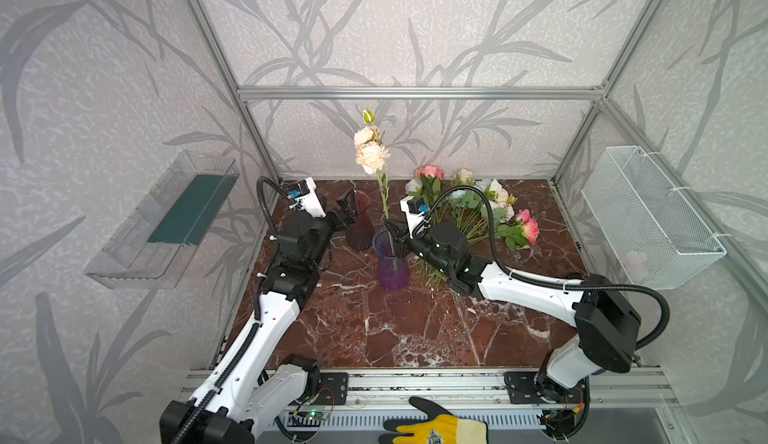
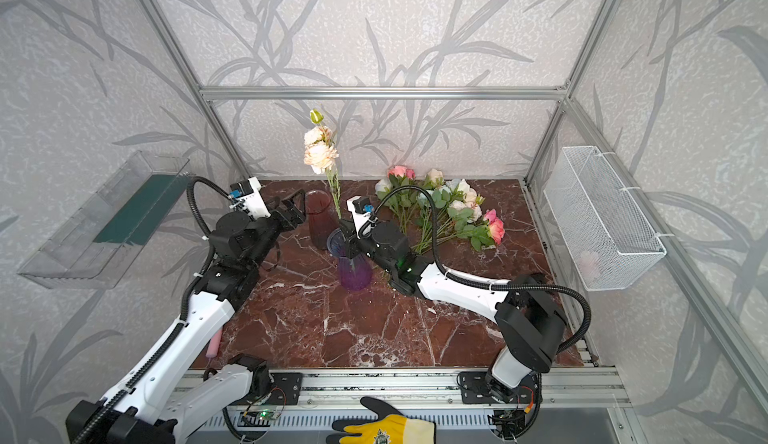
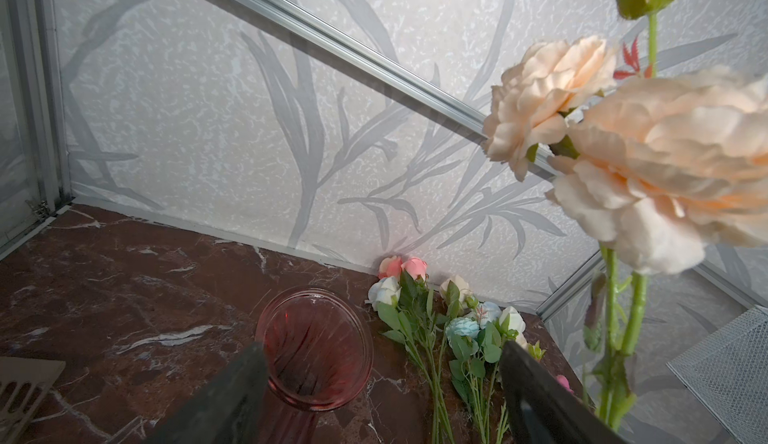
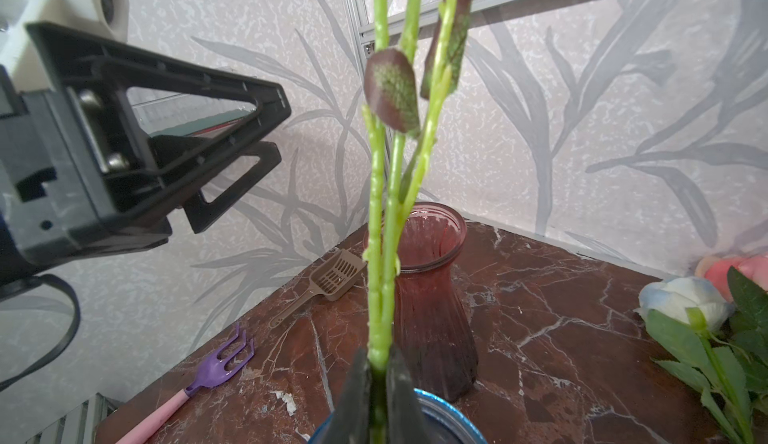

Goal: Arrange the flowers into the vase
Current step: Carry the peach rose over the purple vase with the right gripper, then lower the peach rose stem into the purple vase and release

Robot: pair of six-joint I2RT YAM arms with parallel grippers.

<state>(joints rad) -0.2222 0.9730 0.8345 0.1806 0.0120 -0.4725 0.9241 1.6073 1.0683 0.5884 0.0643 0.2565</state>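
my right gripper is pinched on a stem, right above the purple vase.
both fingers press the thin green stem of the cream-peach flower with almost no gap between them. the stem runs down past my fingertips into the vase's mouth. above my grip it stands nearly upright, with its heads high over the table. my left gripper is spread wide and holds nothing. it hangs at the rim of the red vase, left of the stem and apart from it. the other flowers lie in a loose heap on the table behind my right arm, near the back wall.
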